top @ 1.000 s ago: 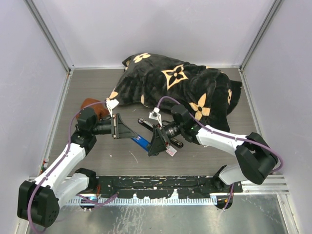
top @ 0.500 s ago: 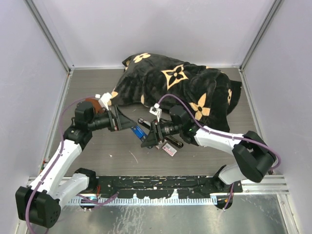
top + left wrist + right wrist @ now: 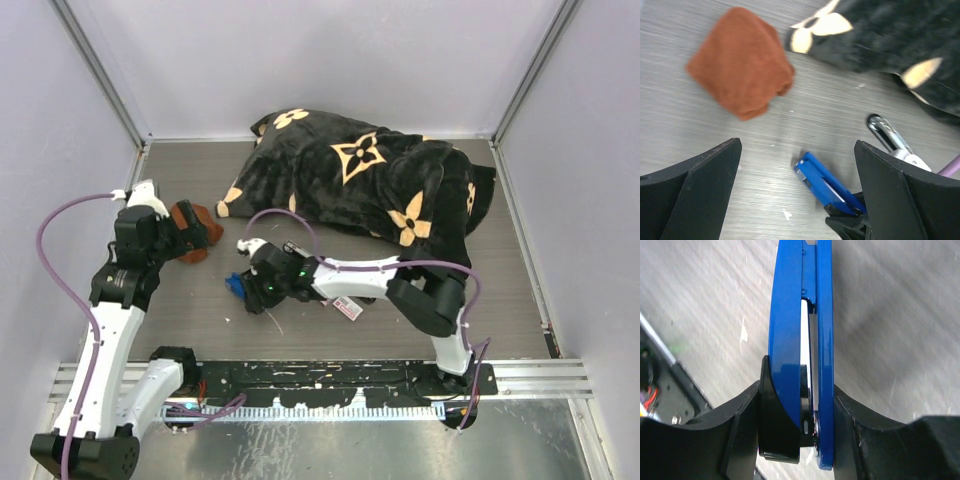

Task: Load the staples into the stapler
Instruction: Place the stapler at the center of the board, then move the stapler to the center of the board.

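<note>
Your left tool (image 3: 797,146) gapes wide at frame left; your right tool (image 3: 800,390), stretched centre-left, clamps the blue stapler (image 3: 785,315).

Your blue stapler (image 3: 790,315) cut off at the right wrist view's top edge, its rear hidden inside your right gripper (image 3: 799,400), staples box (image 3: 348,307) label too small to read, left wrist view blurred

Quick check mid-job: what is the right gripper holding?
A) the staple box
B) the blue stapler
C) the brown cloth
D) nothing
B: in the right wrist view the right gripper is clamped on both sides of the blue stapler, while the staple box lies loose, outside its grip.
</note>
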